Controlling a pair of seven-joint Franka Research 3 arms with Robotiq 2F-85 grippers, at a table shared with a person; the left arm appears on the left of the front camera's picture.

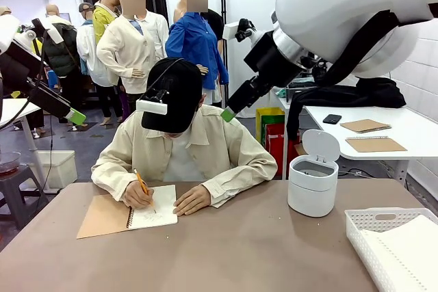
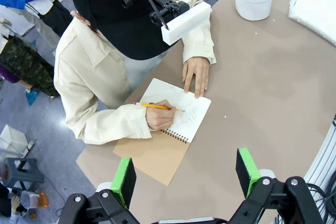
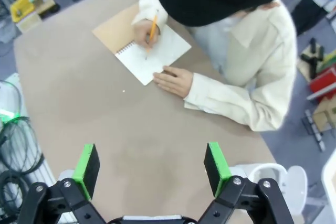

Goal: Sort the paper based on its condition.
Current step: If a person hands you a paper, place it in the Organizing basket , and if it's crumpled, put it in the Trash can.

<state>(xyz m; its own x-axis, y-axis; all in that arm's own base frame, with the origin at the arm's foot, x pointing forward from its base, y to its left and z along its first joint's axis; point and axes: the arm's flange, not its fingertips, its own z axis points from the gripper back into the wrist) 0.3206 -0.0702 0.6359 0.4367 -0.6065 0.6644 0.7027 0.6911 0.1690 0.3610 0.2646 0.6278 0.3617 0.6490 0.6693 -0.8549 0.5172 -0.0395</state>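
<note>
My left gripper (image 2: 185, 162) and right gripper (image 3: 150, 150) hang spread, empty. The paper (image 1: 410, 251) seems to lie in the basket (image 1: 359, 237), though it's blurry. Farther off, a hand (image 1: 139, 196) writes in the notebook (image 1: 161, 210). Sorting hasn't begun, I'd say; next I need a loose sheet offered.

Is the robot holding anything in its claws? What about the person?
No. The left gripper and right gripper are open and empty. The person's hand holds a pencil near its writing end, drawing in the notebook.
</note>
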